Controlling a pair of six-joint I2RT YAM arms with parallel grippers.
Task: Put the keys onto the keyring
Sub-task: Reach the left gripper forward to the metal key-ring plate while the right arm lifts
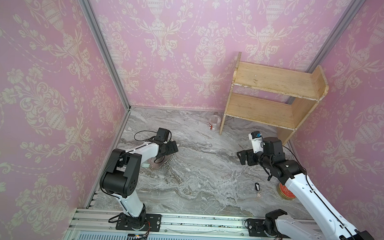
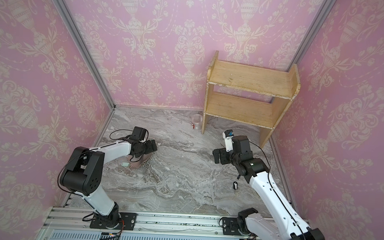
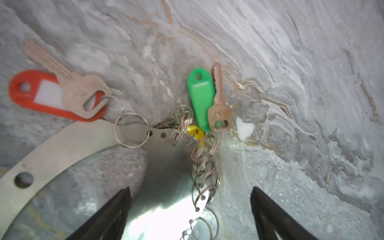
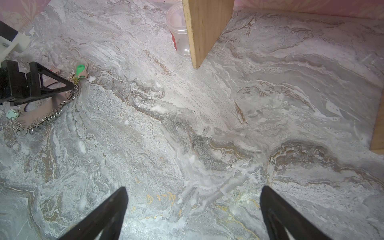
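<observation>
The keyring (image 3: 204, 172), a chain of silvery rings along a flat grey strap (image 3: 62, 149), lies on the marble floor. Clipped at its end are a red-tagged key (image 3: 56, 93), a green-tagged key (image 3: 201, 97) and a yellow tag (image 3: 195, 133). My left gripper (image 3: 190, 207) hangs open just above it, its jaws straddling the strap and chain and closed on nothing. In both top views this gripper (image 1: 171, 150) covers most of the keyring (image 2: 147, 162). A black oval fob (image 1: 256, 186) lies alone by the right arm. My right gripper (image 1: 241, 157) is open and empty over bare floor.
A wooden shelf (image 1: 275, 95) stands at the back right with a clear plastic jar (image 1: 214, 122) beside its leg. A round red-lidded tin (image 1: 283, 190) sits partly under the right arm. A pale green tag (image 1: 145, 165) lies by the keyring's near end.
</observation>
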